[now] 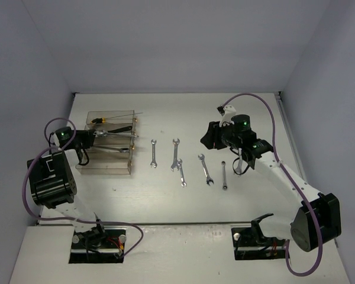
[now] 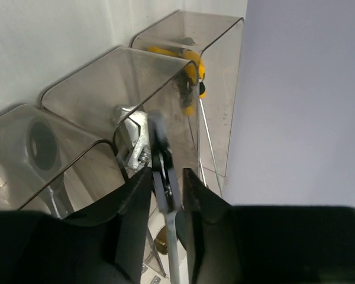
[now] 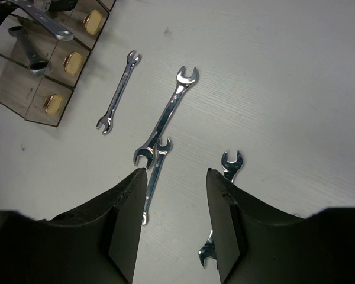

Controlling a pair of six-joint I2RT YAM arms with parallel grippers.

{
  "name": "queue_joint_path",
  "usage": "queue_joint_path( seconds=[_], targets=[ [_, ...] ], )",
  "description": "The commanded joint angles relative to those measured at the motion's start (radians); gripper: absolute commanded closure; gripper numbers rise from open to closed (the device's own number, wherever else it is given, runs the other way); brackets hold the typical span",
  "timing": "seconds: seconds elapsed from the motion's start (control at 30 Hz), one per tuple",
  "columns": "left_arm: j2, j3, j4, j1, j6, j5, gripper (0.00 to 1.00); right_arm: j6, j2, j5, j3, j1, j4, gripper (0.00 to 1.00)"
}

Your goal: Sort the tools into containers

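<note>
My left gripper [image 2: 165,198] reaches out level over the containers [image 2: 225,71], fingers opening to let go of a silver wrench [image 2: 158,141] that pokes ahead above a middle bin's wall. Beyond it, the yellow-handled rods [image 2: 192,65] sit in the end bin. My right gripper [image 3: 174,222] points left and a little down, fingers apart, gripping nothing. A long wrench [image 3: 168,115] lies on the table [image 3: 296,89] just ahead of them, smaller ones beside it.
</note>
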Motion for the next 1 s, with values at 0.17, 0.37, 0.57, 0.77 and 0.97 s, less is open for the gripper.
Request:
queue_joint_path(
  seconds=[0.17,0.37,0.57,0.77,0.97],
  targets=[
    [-0.082,0.071,0.114,0.007,-0.013,0.007,0.41,-0.006,0.001,0.002,0.025,0.008,0.051,0.55],
    [-0.161,0.075,0.070,0.001,-0.021,0.040,0.38,-0.012,0.014,0.013,0.037,0.008,0.049,0.54],
    [-0.277,0.164,-0.155,-0.025,0.156,0.111,0.37,0.013,0.051,0.084,0.036,0.008,0.044,0.54],
    [-0.349,0.396,-0.731,-0.149,0.555,0.042,0.34,0.045,0.115,0.233,0.026,0.042,-0.005,0.53],
    [-0.425,0.475,-0.984,-0.417,0.806,-0.121,0.34,0.101,0.130,0.350,0.008,0.047,-0.029,0.53]
  ],
)
